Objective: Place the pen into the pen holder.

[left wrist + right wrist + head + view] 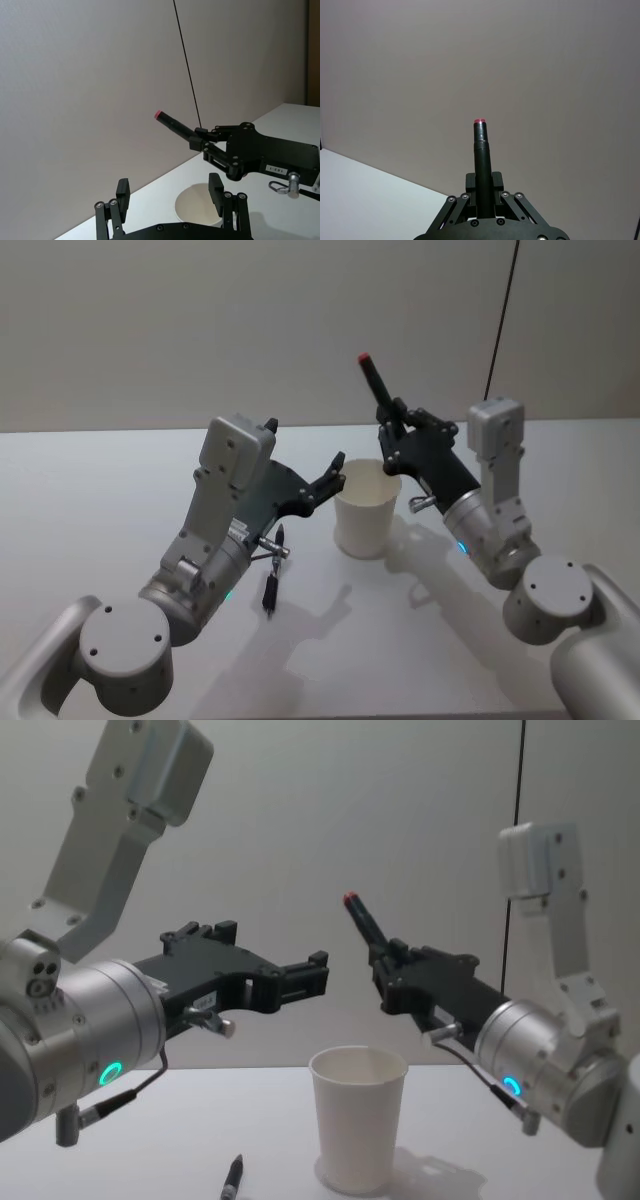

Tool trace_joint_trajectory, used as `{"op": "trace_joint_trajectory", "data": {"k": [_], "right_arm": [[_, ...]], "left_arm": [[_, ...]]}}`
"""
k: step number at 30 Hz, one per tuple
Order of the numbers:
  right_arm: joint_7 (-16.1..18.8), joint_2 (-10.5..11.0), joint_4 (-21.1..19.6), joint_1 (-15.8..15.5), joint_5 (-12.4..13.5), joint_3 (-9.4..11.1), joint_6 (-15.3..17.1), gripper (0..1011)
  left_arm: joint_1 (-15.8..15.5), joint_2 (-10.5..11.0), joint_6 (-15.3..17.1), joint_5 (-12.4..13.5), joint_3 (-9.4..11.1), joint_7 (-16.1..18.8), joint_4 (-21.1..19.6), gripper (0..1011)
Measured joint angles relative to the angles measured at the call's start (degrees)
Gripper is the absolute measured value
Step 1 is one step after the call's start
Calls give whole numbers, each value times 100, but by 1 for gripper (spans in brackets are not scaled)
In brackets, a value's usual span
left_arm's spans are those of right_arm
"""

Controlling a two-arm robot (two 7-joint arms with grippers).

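Pen (376,383), black with a red end, is pinched low on its barrel by the right hand (393,423), tilted above the paper cup (366,512). It is judged light, stiff and smooth, the paper cup easily tipped. The left hand (331,474) is held spread beside the paper cup.

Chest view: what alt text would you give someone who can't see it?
The right gripper holds a black, red-tipped pen tilted in the air, higher than a plain white paper cup standing on a white table. The left gripper hovers open opposite it, and a second dark pen lies on the table beside the cup.
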Motion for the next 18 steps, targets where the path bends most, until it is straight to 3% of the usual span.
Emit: {"op": "trace_joint_trajectory", "data": {"k": [18], "right_arm": [[370,-411,2161,1079,47,-92,-1121,175]], "left_arm": [[0,0,0,0,0,0,0,1003]]}}
